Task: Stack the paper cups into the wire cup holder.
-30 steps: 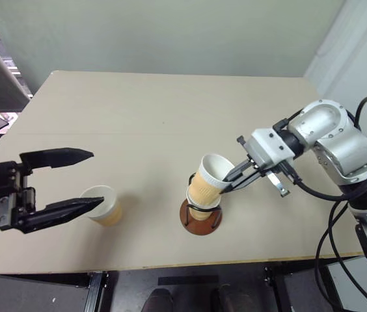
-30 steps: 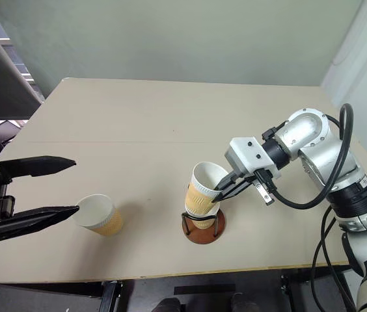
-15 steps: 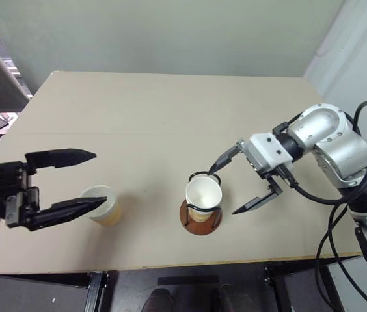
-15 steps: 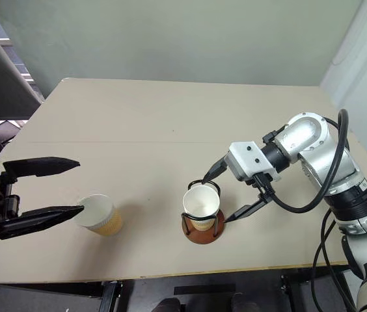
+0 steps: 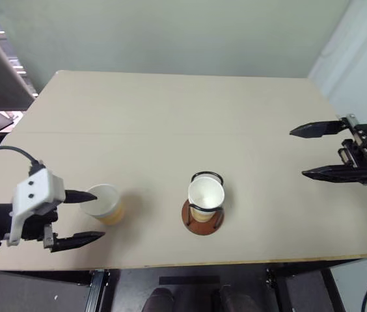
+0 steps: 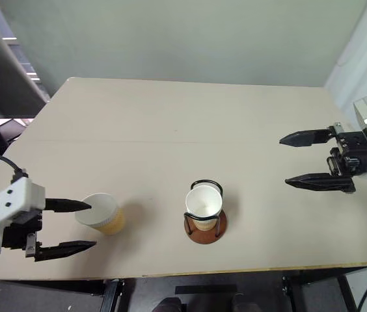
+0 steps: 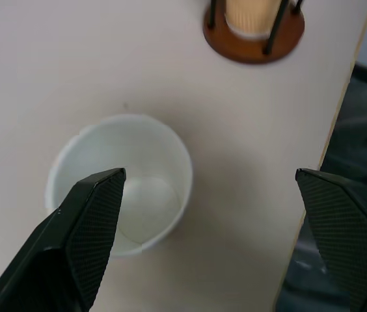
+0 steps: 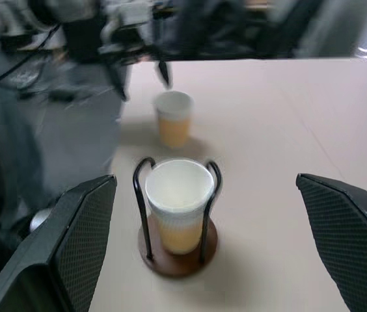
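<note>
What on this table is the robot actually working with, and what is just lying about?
Part of the job:
- cup holder, with stacked cups in it
- loose cup standing on the table, rim up
- left pincer, open beside the loose cup
- right pincer, open, off to the side

Just there:
- table

A plain beige table (image 5: 170, 110) carried everything, its top bare and matte apart from a faint straight seam running across it from the left edge toward the right edge. Behind the far edge rose a pale grey-green wall (image 5: 170, 32), and at the far right corner a lighter white panel (image 5: 359, 45) slanted down past the table. Beyond the left edge stood a dark grey slanted surface (image 6: 1, 71) with bright strips of light at its upper side. Under the near edge, a dark floor (image 5: 190, 289) and pieces of a metal frame (image 5: 95, 286) showed.
</note>
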`<move>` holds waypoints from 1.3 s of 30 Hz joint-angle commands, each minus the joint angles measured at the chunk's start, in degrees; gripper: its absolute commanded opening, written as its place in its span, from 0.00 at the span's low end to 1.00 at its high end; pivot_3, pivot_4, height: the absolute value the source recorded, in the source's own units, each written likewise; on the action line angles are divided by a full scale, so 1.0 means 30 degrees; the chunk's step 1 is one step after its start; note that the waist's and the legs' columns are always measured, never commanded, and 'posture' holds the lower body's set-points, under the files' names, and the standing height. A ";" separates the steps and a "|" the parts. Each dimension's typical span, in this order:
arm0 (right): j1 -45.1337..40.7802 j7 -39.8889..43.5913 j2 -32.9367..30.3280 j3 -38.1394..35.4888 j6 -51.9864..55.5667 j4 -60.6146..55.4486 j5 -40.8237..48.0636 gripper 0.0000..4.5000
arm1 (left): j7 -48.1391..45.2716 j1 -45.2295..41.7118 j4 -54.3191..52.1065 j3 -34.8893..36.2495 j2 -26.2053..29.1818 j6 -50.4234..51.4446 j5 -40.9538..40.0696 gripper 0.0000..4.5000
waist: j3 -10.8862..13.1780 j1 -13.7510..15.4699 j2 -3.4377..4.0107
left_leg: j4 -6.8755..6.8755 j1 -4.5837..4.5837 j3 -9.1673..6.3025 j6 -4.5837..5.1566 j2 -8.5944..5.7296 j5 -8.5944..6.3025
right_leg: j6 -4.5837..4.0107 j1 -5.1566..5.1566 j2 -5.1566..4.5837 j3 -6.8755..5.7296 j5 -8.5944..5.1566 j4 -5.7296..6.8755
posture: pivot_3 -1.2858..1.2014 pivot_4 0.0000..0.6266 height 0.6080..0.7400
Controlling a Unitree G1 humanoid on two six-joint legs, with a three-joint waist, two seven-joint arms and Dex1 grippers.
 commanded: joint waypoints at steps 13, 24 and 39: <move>0.1432 -0.3280 -0.0777 -0.2958 0.1041 -0.4432 0.2870 1.00 | -0.0043 -0.4434 0.2565 -0.5945 0.1107 -0.2157 0.2732 0.65 | -0.0009 -0.0292 -0.0017 | 0.0007 0.0072 -0.0005 0.0075 -0.0013 -0.0119 | -0.0039 0.0023 -0.0005 -0.0005 -0.0023 0.0011 | 0.52 0.24 1.00; 0.1730 -0.4970 -0.1011 -0.4481 0.2333 -0.5204 0.5625 1.00 | -0.0516 -0.6694 0.3401 -0.7922 0.0945 -0.2246 0.2660 0.00 | -0.0011 -0.0302 -0.0020 | 0.0023 -0.0029 -0.0006 0.0067 -0.0011 -0.0118 | -0.0025 -0.0069 -0.0006 -0.0005 -0.0014 0.0005 | 0.52 0.24 1.00; 0.2613 -0.7595 -0.0983 -0.5805 0.3284 -0.6487 0.8927 1.00 | -0.2954 -1.7872 0.4676 -1.0801 -0.1805 -0.1855 -0.0833 0.00 | -0.0017 -0.0092 -0.0031 | 0.0054 -0.0040 -0.0025 0.0060 -0.0014 -0.0113 | 0.0008 -0.0064 -0.0013 -0.0011 0.0003 0.0003 | 0.52 0.24 1.00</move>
